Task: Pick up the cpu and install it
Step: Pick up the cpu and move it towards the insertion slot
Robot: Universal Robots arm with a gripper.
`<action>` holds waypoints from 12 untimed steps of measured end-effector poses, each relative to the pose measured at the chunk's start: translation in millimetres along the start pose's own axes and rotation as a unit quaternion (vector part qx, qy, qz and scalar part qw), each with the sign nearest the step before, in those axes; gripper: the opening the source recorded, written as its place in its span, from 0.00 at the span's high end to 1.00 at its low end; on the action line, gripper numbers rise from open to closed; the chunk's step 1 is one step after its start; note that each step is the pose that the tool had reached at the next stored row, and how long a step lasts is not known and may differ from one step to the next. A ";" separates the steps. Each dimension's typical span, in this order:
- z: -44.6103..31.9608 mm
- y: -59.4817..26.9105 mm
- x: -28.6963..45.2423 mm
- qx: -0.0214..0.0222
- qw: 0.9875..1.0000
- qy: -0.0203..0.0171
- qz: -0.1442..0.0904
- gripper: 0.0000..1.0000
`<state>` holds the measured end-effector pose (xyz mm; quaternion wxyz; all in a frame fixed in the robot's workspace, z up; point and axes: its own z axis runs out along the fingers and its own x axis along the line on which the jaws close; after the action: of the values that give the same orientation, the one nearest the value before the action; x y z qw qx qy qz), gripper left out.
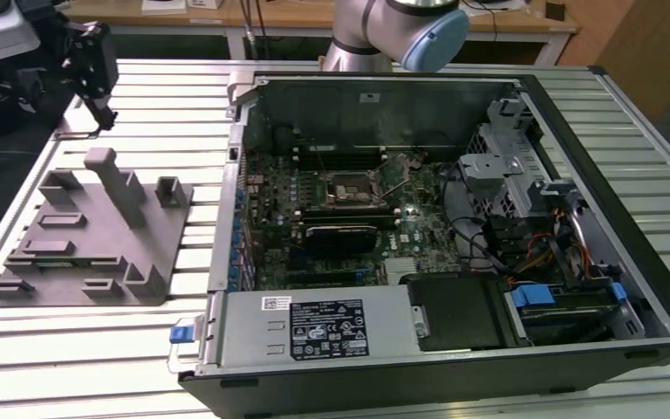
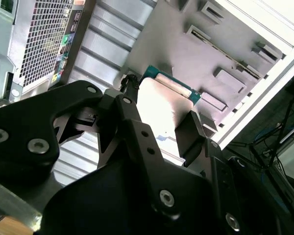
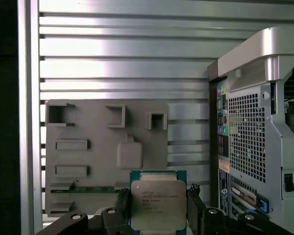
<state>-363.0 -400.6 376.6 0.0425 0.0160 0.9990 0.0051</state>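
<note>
In the exterior view, a ribbed aluminium table [image 1: 114,349] carries an open computer case [image 1: 614,175] lying on its side. Inside it are a green motherboard [image 1: 311,227], a silver square socket frame [image 1: 352,188] and a grey sheet-metal power supply box [image 1: 311,327] with a white label. To the exterior view's left of the case sits a matte grey moulded fixture [image 1: 91,236] with upright posts and rectangular pockets. The black gripper [image 1: 97,87] hangs over the table near the fixture's far end.

In the first wrist view, the cpu [image 3: 154,203] is a flat square with a brushed silver-grey lid and a thin green rim. It is pinched on two opposite edges between the black fingers [image 3: 121,201], which are closed to its width. It is held above the fixture's flat face, with its recessed slots and one rounded square pad. The case's rear panel, with a perforated steel grille [image 3: 250,132], stands just beside the fixture.

In the second wrist view, the cpu's metal lid [image 2: 159,105] glares almost white, with a green edge showing at its far side. The angular black fingers, bolted with bright screws, grip it from both sides over the grey fixture.
</note>
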 end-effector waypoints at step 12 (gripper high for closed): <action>1.9 4.0 -22.2 0.000 1.000 0.000 0.000 0.45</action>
<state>-340.6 -397.4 376.6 0.0423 0.0160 0.9990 0.0046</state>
